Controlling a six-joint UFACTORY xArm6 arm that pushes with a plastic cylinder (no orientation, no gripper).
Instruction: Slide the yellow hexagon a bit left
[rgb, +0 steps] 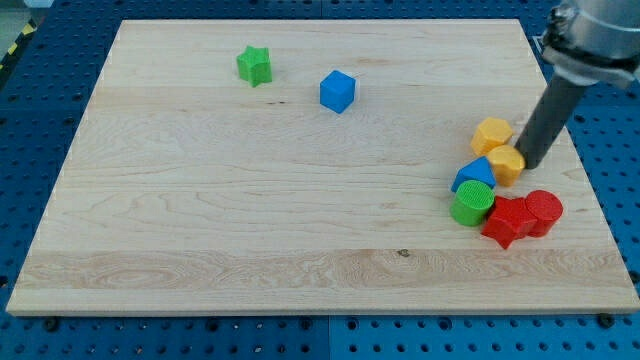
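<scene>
Two yellow blocks lie at the view's right. The upper one, a yellow hexagon (492, 134), sits just above a second yellow block (507, 164) whose shape I cannot make out. My tip (526, 165) rests on the board right beside the lower yellow block, on its right side, and to the lower right of the hexagon. The dark rod slants up to the view's top right corner.
A blue block (473, 176), a green cylinder (471, 204), a red star (508, 221) and a red cylinder (543, 211) cluster below the yellow blocks. A green star (255, 66) and a blue cube (338, 91) lie at the view's top. The wooden board (250, 220) ends close right of my tip.
</scene>
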